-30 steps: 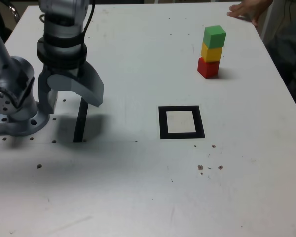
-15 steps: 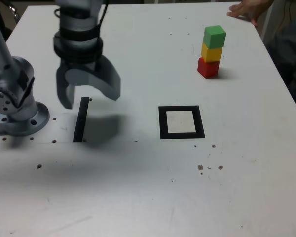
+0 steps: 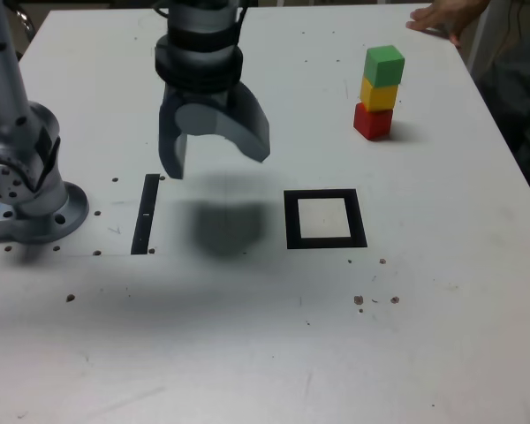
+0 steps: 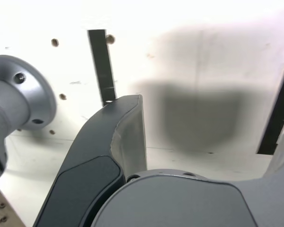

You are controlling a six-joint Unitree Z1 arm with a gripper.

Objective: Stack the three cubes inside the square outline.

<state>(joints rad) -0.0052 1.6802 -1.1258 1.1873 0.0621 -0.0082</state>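
Three cubes stand in one tower at the back right of the exterior view: a green cube [image 3: 384, 64] on a yellow cube [image 3: 378, 93] on a red cube [image 3: 373, 121]. The square outline [image 3: 325, 219], black with a white centre, lies flat mid-table and holds nothing. My gripper [image 3: 214, 157] hangs open above the table, left of the outline and far from the tower, nothing between its fingers. The wrist view shows one dark finger [image 4: 125, 127] over the bare table and an edge of the outline [image 4: 277, 116].
A thin black strip [image 3: 145, 214] lies on the table left of the gripper, also seen as the strip [image 4: 101, 66] in the wrist view. The arm's grey base [image 3: 26, 194] stands at the exterior view's left. A person's hand [image 3: 446, 16] rests at the back right edge.
The open gripper has swung from beside the base rightward and away from the table surface, past the black strip toward the outline. The cubes have not moved.
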